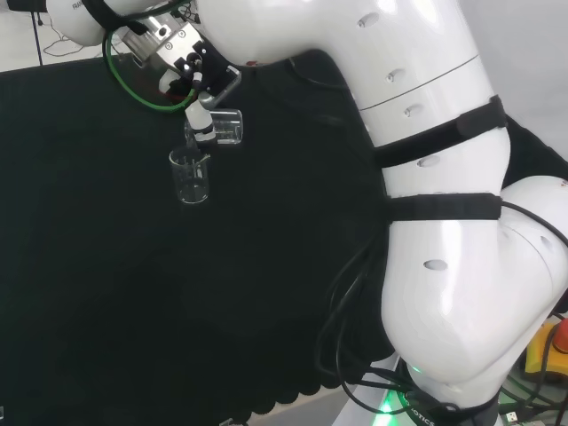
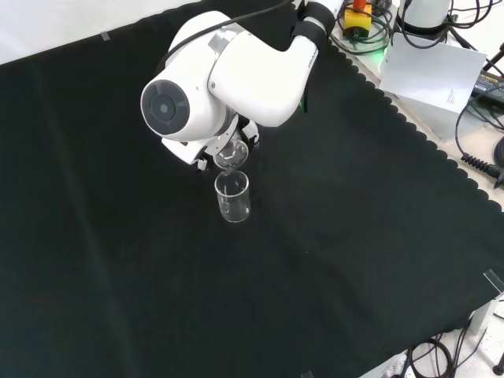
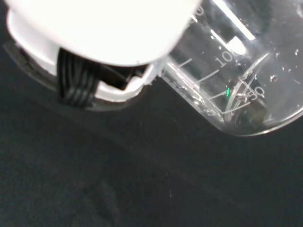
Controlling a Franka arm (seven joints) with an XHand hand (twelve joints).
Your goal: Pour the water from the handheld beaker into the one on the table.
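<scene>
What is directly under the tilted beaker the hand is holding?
The upright beaker on the cloth stands just below the mouth of the tilted beaker held by the hand. Whether either holds water cannot be seen through the clear glass.

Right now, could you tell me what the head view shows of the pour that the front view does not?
The head view shows the hand curled round the tipped handheld beaker, lying almost on its side. The front view shows the arm's white link with its grey cap standing before the hand, the handheld beaker's mouth peeking below. Both show the table beaker upright on the black cloth, just under that mouth.
</scene>
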